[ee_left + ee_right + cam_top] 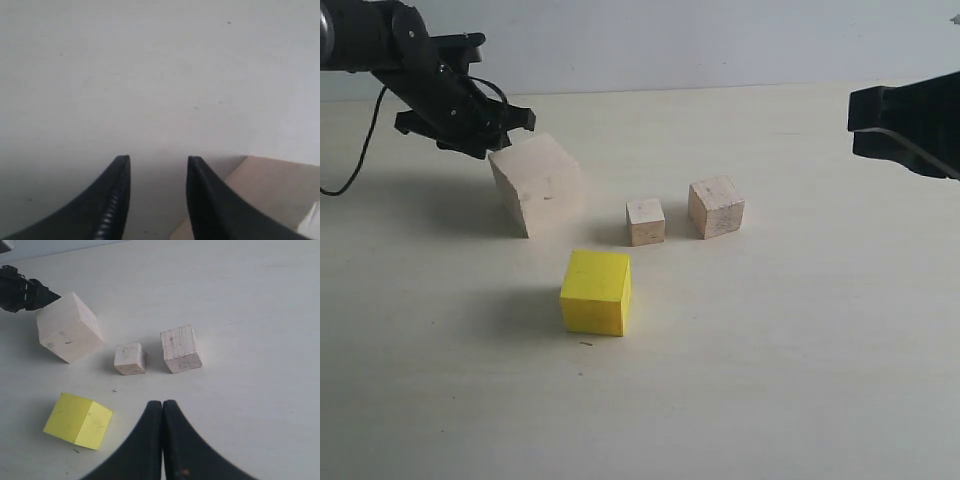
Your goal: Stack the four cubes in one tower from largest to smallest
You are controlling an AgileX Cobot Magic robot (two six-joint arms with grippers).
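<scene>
One large cube (538, 188) lies just beside left gripper (159, 159), outside its fingers (207, 200)

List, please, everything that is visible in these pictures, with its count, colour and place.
large cube: 1, pale wood, rear left of the table, seems tilted
yellow cube: 1, bright yellow, nearest the front, apart from the others
smallest cube: 1, pale wood, middle, between the large cube and the mid cube
mid cube: 1, pale wood, just right of the smallest cube, not touching it
table: 1, cream, under all the cubes
wall: 1, pale grey, behind the table
cable: 1, black, hanging at the far left
left gripper: 1, black, open, at the large cube's top left corner
right gripper: 1, black, shut, above the table on the right
</scene>
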